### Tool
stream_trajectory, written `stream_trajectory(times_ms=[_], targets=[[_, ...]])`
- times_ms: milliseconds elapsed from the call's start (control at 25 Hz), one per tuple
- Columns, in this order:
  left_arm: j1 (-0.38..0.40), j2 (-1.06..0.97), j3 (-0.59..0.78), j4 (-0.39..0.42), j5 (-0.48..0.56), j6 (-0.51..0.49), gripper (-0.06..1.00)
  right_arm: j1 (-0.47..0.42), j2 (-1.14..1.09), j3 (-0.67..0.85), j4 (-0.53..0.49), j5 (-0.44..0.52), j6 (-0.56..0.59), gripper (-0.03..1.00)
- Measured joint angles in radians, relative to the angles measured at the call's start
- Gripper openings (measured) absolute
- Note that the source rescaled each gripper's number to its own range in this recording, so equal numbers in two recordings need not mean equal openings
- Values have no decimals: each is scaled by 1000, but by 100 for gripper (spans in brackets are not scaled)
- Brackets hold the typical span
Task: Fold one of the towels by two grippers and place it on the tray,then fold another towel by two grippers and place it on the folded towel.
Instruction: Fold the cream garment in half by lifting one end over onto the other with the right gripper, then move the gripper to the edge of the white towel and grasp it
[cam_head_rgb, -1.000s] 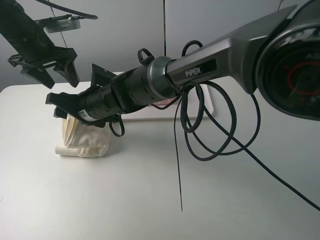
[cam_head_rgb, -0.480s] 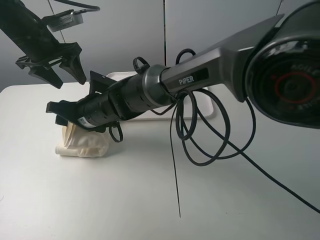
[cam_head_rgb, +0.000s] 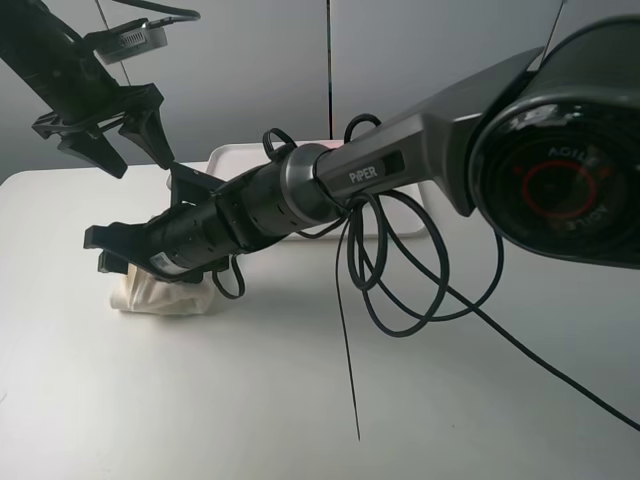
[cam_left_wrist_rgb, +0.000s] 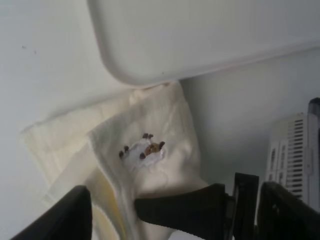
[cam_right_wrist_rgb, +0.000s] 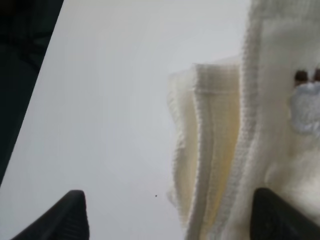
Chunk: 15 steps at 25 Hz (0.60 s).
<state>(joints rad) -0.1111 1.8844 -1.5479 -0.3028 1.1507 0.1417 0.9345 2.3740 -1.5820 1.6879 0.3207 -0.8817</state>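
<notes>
- Towel (cam_head_rgb: 160, 293): cream, already folded into layers, lying on the white surface (cam_head_rgb: 300, 400) at the left of the high view, just in front of the near-left corner of the tray (cam_left_wrist_rgb: 200, 40); the left wrist view shows one corner of the cloth reaching the tray's rim, though I cannot tell whether it touches or tucks under
- Right end effector (cam_head_rgb: 110, 250): it reaches across the middle and hangs low over the towel, jaws apart; in its own wrist view the two dark tips frame the stacked edges with nothing between them, so it looks lined up to pinch the layered edge, probably for the lift to the tray
- Left end effector (cam_head_rgb: 115, 140): raised well above the surface, jaws spread and holding nothing; likely kept clear so the right arm has room
- Embroidered motif (cam_left_wrist_rgb: 144, 151) on the top layer faces up; small and too blurred to identify
- Hidden: the right arm covers most of the tray in the high view, so what lies in it cannot be seen; no second towel is clearly visible; the towel's far side is masked by the wrist
</notes>
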Motion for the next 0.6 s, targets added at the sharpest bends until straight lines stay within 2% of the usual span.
stream_trajectory(times_ms=[120,320,440,520,600], targets=[[0,-27,0,6,2,9,87,0,-21,0,-71,5,5,72],[0,-63,-6,44,2,14,87,-29,-84,-3,-219,46,111,73],[17,-75,-20,51,17,14,87,-86,-99,-6,-345,95,208,82],[37,-77,-40,53,25,14,87,-131,-99,-6,-463,134,308,90],[50,-78,-48,51,30,18,87,-169,-99,-6,-594,158,386,94]])
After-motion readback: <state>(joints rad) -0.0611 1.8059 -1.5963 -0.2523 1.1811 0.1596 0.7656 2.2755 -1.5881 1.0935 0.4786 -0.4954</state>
